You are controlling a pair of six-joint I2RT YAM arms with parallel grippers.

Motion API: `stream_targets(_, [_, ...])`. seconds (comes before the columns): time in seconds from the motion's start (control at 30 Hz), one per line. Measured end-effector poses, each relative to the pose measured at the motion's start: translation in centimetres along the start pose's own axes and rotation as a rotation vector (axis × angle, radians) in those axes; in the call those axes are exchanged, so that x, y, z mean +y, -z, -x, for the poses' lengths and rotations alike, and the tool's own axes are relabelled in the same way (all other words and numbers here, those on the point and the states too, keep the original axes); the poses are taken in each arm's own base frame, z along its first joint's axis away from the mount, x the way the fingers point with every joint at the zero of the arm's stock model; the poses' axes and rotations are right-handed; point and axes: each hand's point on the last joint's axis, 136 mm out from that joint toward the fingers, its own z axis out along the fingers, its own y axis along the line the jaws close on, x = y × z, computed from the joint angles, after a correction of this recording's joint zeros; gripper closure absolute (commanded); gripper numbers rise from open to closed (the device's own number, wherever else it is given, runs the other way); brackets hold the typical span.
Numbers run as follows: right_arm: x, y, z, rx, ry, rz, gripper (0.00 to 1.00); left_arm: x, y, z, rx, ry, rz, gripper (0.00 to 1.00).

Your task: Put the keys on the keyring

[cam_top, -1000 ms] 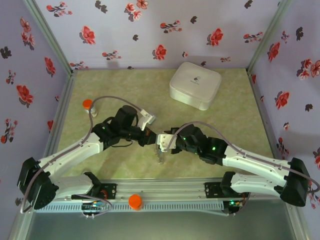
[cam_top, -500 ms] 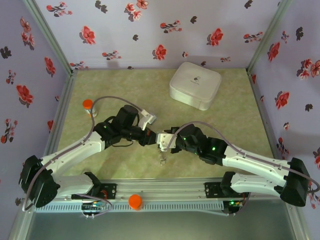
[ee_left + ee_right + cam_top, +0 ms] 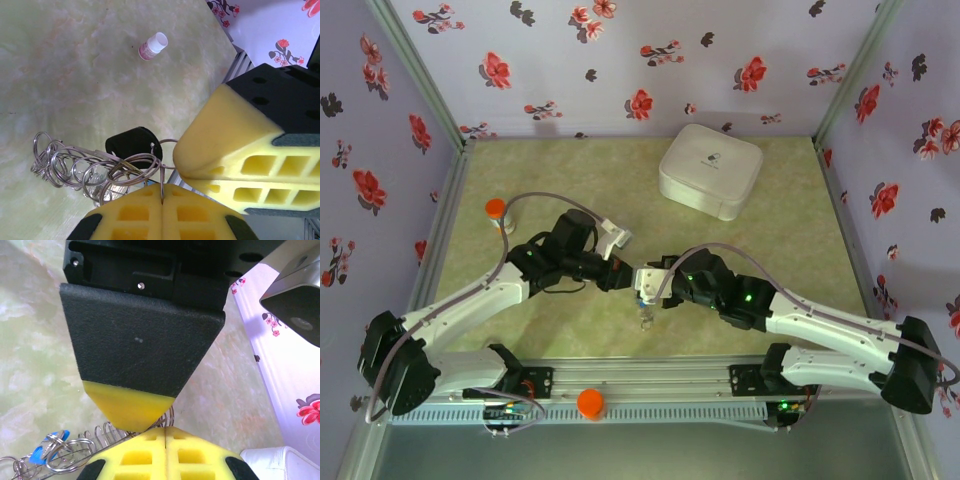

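Note:
My two grippers meet tip to tip over the middle of the table. The left gripper is shut on a thin wire loop of the keyring, a bunch of linked silver rings hanging to its left. A key with a black head hangs on that bunch. The right gripper is shut too, with a ring wire running into its seam. The keyring trails left below it, with a blue-headed key at its end. In the top view the keyring dangles under both grippers.
A white rounded box stands at the back right. A small orange-capped bottle stands at the left, and a small white-capped bottle stands on the mat. An orange knob sits on the front rail. Flowered walls close in three sides.
Very little. Both grippers stay pinched together mid-table, shifted only slightly, and the keyring still hangs beneath them.

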Motion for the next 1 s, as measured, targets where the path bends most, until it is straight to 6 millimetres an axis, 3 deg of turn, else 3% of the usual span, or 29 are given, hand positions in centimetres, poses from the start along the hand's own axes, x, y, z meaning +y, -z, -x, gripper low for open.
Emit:
stream_targets(0.47, [0.8,-0.1,-0.8,0.032,0.007,0.032,1.0,0.4,-0.2,0.0,0.005,0.021,0.007,1.0])
stream_targets(1.0, [0.0,-0.2,-0.8,0.034,0.008,-0.02,1.0,0.0,-0.2,-0.2,0.015,0.024,-0.021,1.0])
